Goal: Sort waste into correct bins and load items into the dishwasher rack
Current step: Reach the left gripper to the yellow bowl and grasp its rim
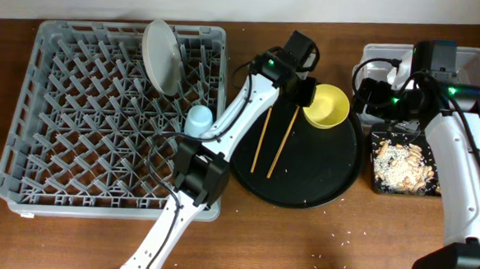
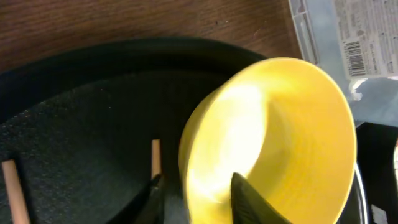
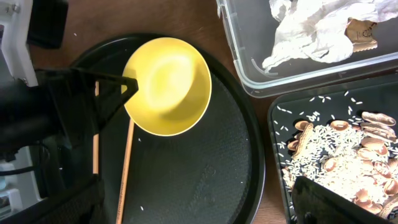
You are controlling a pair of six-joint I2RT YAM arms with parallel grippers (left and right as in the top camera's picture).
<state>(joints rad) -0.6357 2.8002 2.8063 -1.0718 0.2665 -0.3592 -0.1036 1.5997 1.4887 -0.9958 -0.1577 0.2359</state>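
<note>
My left gripper [image 1: 308,92] is closing on the rim of the yellow bowl [image 1: 328,106], one finger inside and one outside [image 2: 198,198]. The bowl [image 2: 280,130] is on the round black tray [image 1: 304,175]. Two chopsticks [image 1: 273,140] lie on that tray. The white plate [image 1: 162,56] stands in the grey rack [image 1: 60,117], and the light blue cup [image 1: 198,120] sits at the rack's right side. My right gripper [image 1: 374,96] is open and empty [image 3: 199,205]. The clear tub [image 3: 249,68] holds tissues [image 3: 311,28] and a wrapper [image 3: 359,30]. The shallow black tray [image 3: 277,155] holds nut scraps [image 3: 348,149] and rice. The small white cup is out of view.
The rack fills the left half of the table. My left arm crosses the rack's right edge. The clear tub [image 1: 474,60] and black tray [image 1: 375,184] sit close together at the far right. A few rice grains lie on the wooden table in front.
</note>
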